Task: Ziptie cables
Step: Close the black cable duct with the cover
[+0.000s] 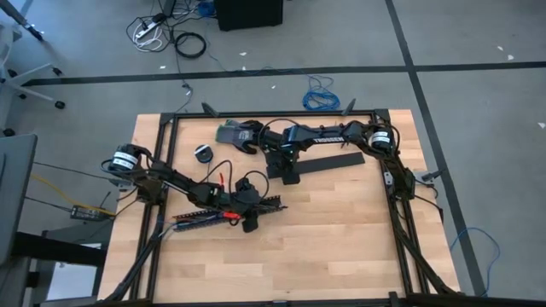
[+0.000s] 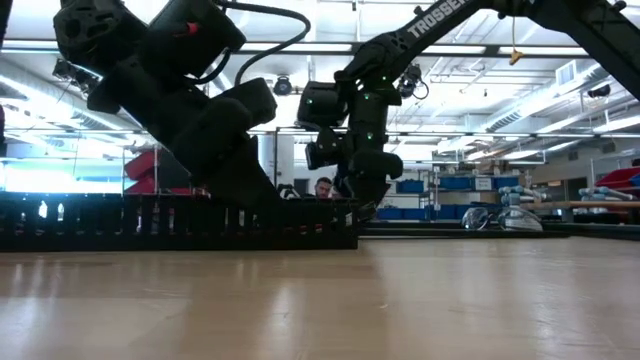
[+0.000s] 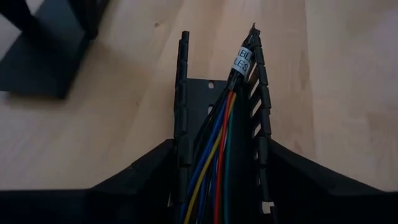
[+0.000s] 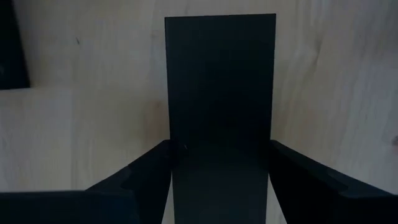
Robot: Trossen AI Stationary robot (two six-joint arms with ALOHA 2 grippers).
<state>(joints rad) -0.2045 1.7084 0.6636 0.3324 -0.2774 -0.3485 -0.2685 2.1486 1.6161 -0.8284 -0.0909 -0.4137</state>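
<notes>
Right now the cables [image 3: 217, 155] lie inside a black slotted channel [image 3: 261, 106], running along its length; blue, yellow, red and green strands show side by side, gathered at the far end under a white printed label [image 3: 243, 60]. Seen from above, the channel [image 1: 223, 211] sits on the wooden bench [image 1: 324, 247] toward the left edge, about halfway between the front and back edges, with pale blue-grey wires poking out of its left end.

The left gripper [image 3: 217, 180] is lowered over the channel, its two fingers [image 3: 140, 174] straddling it on the outside, one against each slotted wall, so the jaws are spread around the channel with the cables between them. From table height the same arm leans down onto the channel [image 2: 180, 222].

The right gripper [image 4: 217, 168] is nearer the back edge, around the middle of the bench, held over a flat black strip [image 4: 219, 81] lying on the wood; its fingers [image 4: 143, 171] are spread to either side of the strip's near end. From above, that strip [image 1: 328, 162] lies just right of the gripper
</notes>
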